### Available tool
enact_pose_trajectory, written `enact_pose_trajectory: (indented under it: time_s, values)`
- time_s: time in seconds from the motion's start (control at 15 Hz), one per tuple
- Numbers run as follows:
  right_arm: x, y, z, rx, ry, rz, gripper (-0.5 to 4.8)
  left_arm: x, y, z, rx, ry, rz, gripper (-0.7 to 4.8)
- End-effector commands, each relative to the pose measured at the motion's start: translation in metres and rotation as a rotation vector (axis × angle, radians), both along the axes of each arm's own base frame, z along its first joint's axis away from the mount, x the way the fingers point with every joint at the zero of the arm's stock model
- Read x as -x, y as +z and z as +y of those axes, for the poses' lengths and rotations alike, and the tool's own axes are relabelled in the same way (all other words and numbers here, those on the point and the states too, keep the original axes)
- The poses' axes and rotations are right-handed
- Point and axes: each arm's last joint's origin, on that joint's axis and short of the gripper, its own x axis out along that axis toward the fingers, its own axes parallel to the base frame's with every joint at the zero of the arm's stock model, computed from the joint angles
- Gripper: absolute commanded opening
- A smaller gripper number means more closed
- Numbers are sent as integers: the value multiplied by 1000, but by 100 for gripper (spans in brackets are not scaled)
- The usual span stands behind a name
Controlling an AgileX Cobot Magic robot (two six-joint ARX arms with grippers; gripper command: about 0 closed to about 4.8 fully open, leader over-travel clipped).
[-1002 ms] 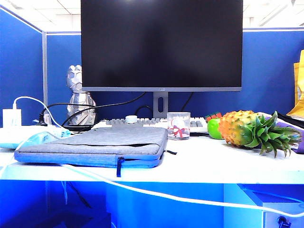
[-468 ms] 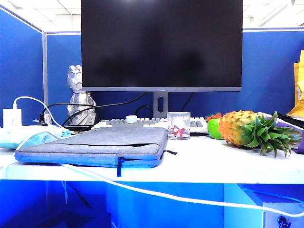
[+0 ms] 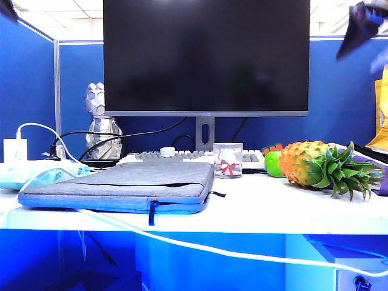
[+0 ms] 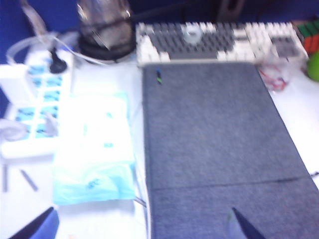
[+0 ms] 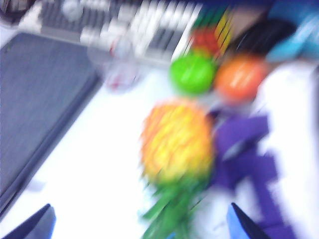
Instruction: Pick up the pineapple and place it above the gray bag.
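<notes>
Left gripper (image 4: 142,226): jaws stood wide apart and empty, only two dark fingertips showing at the frame edge, hovering over the gray bag (image 4: 219,149). In the exterior view a dark scrap in the upper left corner was all that showed of it.

Right gripper (image 5: 142,224): jaws likewise spread and empty, above the pineapple (image 5: 177,139); view heavily blurred. In the exterior view it showed high on the right (image 3: 362,27), cut by the edge.

One pineapple (image 3: 309,163), lying on its side on the white desk (image 3: 254,209), crown pointing right, well apart from the one gray bag (image 3: 121,185). Open desk lay between them.

Behind: one green apple (image 3: 273,163), one orange fruit (image 5: 241,79), one glass cup (image 3: 228,160), one keyboard (image 4: 214,42), one monitor (image 3: 206,57). Purple straps (image 5: 249,159) beside the pineapple were indistinct.
</notes>
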Motion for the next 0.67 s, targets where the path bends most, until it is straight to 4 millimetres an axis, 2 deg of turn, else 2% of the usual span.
enact_pose_trajectory:
  time_s: [0.07, 0.4, 0.67]
  values:
    - [-11, -26, 0, -14, 53, 134, 479, -3, 1, -1, 13, -31, -12, 479]
    - [-29, -72, 0, -46, 72, 336, 479, -3, 1, -1, 15, -31, -10, 479]
    - [-42, -99, -2, -32, 84, 390, 479, -3, 0, -1, 17, -30, -5, 479]
